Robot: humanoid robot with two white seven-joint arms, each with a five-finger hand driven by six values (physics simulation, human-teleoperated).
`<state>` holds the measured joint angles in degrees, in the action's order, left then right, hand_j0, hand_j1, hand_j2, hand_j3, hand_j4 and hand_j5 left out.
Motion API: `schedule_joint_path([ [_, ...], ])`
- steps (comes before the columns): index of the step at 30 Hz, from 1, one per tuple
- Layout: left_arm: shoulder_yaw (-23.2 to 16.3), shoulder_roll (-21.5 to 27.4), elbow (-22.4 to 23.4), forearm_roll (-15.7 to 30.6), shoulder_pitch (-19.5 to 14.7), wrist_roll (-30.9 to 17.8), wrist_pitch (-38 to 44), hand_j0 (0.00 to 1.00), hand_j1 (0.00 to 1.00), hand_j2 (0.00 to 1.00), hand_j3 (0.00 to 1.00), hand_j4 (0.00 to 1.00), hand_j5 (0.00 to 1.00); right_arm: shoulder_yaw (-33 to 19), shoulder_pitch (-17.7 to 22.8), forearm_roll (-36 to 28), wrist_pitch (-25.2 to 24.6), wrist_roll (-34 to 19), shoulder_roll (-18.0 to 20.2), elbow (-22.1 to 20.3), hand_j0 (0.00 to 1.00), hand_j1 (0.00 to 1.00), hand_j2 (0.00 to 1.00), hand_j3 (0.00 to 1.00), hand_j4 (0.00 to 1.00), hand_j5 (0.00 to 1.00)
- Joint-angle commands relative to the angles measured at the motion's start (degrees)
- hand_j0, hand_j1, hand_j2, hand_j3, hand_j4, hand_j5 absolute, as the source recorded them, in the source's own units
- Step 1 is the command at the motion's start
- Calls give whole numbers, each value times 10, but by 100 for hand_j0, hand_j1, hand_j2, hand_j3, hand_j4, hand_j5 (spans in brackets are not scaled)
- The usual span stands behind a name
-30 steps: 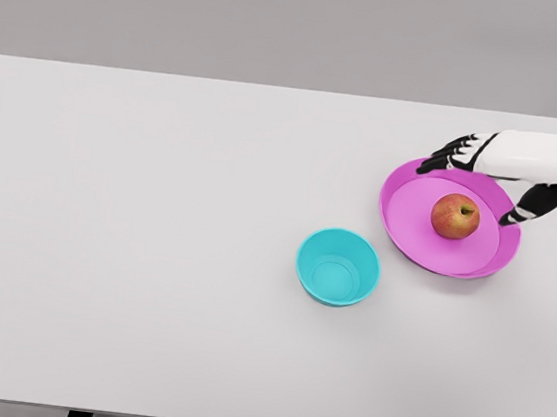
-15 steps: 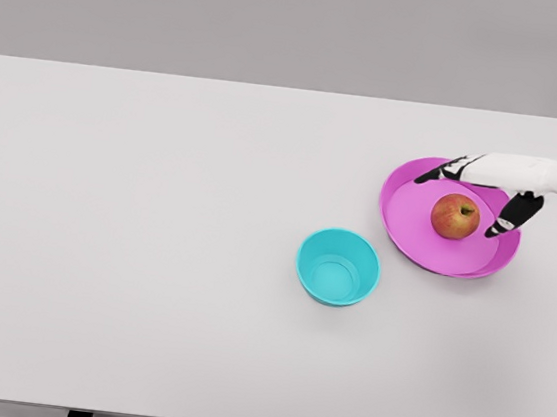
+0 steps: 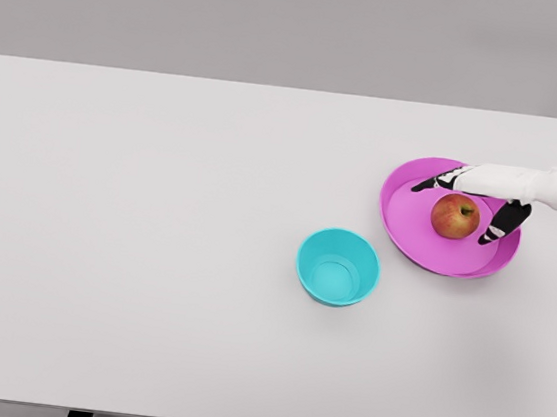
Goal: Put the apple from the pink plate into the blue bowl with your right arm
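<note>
The round red-yellow apple [image 3: 455, 216] sits on the shallow pink plate [image 3: 408, 223]. The right robot hand [image 3: 482, 191], fingers spread, flanks it at two o'clock, gripping nothing. The blue plastic bowl [image 3: 338, 267] stands on the white counter [image 3: 152, 255] at the plate's seven o'clock.

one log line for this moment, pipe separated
phase: reaching | right hand: open around apple, not closed | apple: on pink plate | blue bowl: empty | left hand: out of view
</note>
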<state>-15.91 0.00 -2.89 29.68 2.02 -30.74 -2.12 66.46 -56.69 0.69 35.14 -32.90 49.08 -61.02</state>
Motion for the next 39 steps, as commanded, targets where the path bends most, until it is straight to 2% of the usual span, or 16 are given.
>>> schedule_joint_path([
  [1, 0, 0, 0, 0, 0, 0, 0, 100, 100, 100, 100, 100, 100, -1, 0, -2, -1, 0, -6, 6, 100, 100, 100, 100, 100, 100],
  [6, 0, 0, 0, 0, 0, 0, 0, 100, 100, 100, 100, 100, 100, -1, 4, 0, -1, -1, -7, 13, 100, 100, 100, 100, 100, 100],
  [11, 0, 0, 0, 0, 0, 0, 0, 100, 100, 100, 100, 100, 100, -1, 7, 12, -1, -2, -12, 30, 83, 83, 83, 83, 83, 83],
  [15, 0, 0, 0, 0, 0, 0, 0, 100, 100, 100, 100, 100, 100, 1, 10, 12, -1, -9, -14, 29, 71, 71, 71, 71, 71, 71],
  [17, 0, 0, 0, 0, 0, 0, 0, 100, 100, 100, 100, 100, 100, 1, 11, 12, -1, -17, -14, 29, 61, 61, 61, 61, 61, 61],
  [21, 0, 0, 0, 0, 0, 0, 0, 100, 100, 100, 100, 100, 100, -1, 11, 12, -1, -19, -13, 29, 53, 53, 53, 53, 53, 53],
  [22, 0, 0, 0, 0, 0, 0, 0, 100, 100, 100, 100, 100, 100, -2, 11, 12, -1, -20, -13, 29, 47, 47, 47, 47, 47, 47],
  [26, 0, 0, 0, 0, 0, 0, 0, 100, 100, 100, 100, 100, 100, -12, 11, 9, -1, -20, -8, 28, 47, 47, 47, 47, 47, 47],
  [29, 0, 0, 0, 0, 0, 0, 0, 100, 100, 100, 100, 100, 100, -59, 11, 5, -1, -21, 5, 19, 47, 47, 47, 47, 47, 47],
  [33, 0, 0, 0, 0, 0, 0, 0, 100, 100, 100, 100, 100, 100, -81, 9, -3, -1, -21, 28, -56, 47, 47, 47, 47, 47, 47],
  [39, 0, 0, 0, 0, 0, 0, 0, 100, 100, 100, 100, 100, 100, -81, 16, -24, -1, -21, 116, -240, 47, 47, 47, 47, 47, 47],
])
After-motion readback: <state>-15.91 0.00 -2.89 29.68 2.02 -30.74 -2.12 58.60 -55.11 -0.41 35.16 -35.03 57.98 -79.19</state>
